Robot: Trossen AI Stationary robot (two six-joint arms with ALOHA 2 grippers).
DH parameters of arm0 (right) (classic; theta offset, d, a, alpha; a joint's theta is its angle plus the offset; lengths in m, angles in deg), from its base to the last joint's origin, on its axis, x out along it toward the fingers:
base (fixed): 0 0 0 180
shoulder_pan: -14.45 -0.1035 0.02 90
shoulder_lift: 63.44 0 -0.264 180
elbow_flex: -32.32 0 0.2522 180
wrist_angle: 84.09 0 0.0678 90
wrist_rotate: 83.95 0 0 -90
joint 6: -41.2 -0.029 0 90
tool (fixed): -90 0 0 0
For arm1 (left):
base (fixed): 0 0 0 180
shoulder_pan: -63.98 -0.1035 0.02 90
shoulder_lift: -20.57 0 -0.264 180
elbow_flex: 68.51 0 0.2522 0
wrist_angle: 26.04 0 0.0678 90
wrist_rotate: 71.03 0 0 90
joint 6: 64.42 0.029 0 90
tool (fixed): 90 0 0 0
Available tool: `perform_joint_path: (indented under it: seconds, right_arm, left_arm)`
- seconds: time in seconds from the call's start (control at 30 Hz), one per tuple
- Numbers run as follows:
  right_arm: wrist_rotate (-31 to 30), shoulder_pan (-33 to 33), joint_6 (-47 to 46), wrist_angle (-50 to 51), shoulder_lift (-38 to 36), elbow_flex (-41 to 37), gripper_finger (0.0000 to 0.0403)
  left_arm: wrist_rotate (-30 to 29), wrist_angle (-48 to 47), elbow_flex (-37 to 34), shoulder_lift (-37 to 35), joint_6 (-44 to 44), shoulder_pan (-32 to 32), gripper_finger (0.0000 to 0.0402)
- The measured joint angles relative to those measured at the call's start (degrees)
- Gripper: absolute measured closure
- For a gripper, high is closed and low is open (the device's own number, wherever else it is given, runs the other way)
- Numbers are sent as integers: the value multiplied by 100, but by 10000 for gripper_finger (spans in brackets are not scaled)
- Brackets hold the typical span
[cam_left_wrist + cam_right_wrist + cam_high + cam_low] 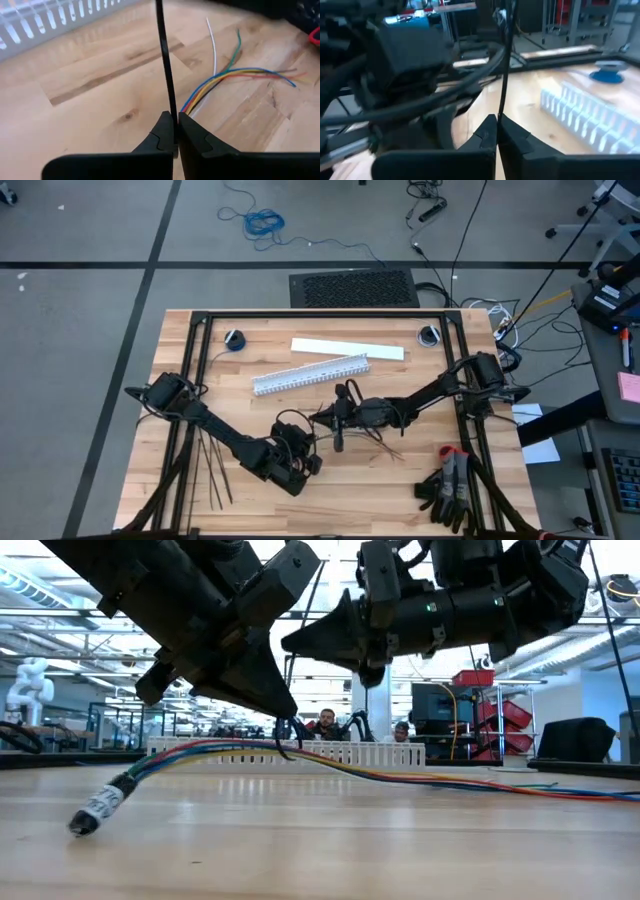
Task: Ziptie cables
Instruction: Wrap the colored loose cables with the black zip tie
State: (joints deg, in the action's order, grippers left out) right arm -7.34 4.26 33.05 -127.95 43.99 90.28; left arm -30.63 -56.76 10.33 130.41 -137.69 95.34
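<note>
Behind the tabletop (pixel 200 360) you can see a workshop with red bins and seated people. On the wood, your left pincer (pixel 176 131) is clamped on a ziptie (pixel 165 65), which stands up from between its closed tips. Your right pincer (pixel 497 131) is also shut on a thin black strip (pixel 504 65), probably the same ziptie, though the overhead view is too cluttered to confirm. The cables (pixel 300 755) lie on the tabletop just below both pincers, dark tip toward the front edge, loose coloured ends fanned out to the right. Spare zipties (pixel 210 470) lie by the left arm. A white slotted duct (pixel 310 372) sits beyond.
</note>
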Motion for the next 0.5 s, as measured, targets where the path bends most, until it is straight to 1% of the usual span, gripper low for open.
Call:
perform_joint_path:
  seconds: [0.23, 0.33, 0.5]
  right_arm:
    - [-293, 105, 297, 106, -217, -58, 403]
    - [-326, 162, 303, 54, -293, -196, 403]
    - [-580, 277, 327, -142, -541, -545, 403]
  left_arm:
    - [128, -139, 0, 0, -163, 104, 393]
    - [164, -353, 0, -2, -404, 150, 393]
    - [182, -496, 0, 39, -580, 184, 393]
